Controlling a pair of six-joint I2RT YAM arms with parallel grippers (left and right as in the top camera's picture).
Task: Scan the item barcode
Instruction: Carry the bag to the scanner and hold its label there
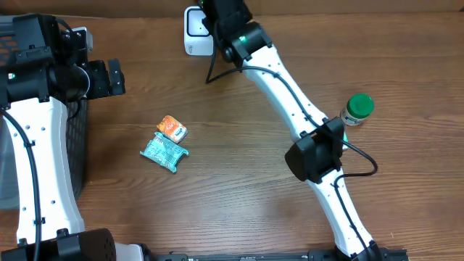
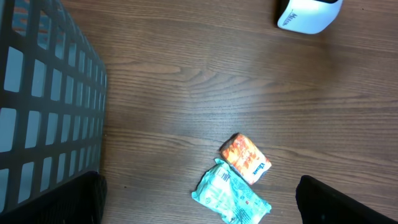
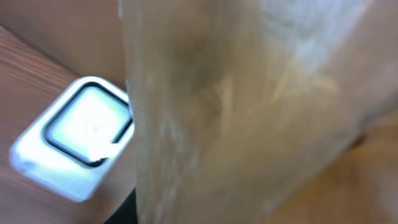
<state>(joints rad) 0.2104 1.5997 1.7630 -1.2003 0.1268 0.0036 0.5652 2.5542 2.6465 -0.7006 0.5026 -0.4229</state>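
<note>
Right gripper (image 1: 212,16) reaches to the table's far edge, over the white scanner (image 1: 194,32). A tan item (image 3: 249,112) fills the wrist view, blurred, hanging just above the scanner window, likely to present its barcode. The grip looks closed on it (fingers hidden behind it). Left gripper (image 1: 114,77) hangs idle beside the black basket (image 2: 43,99), fingers wide apart and holding nothing. Orange packet (image 1: 172,128) and teal packet (image 1: 164,151) lie mid-table, touching.
</note>
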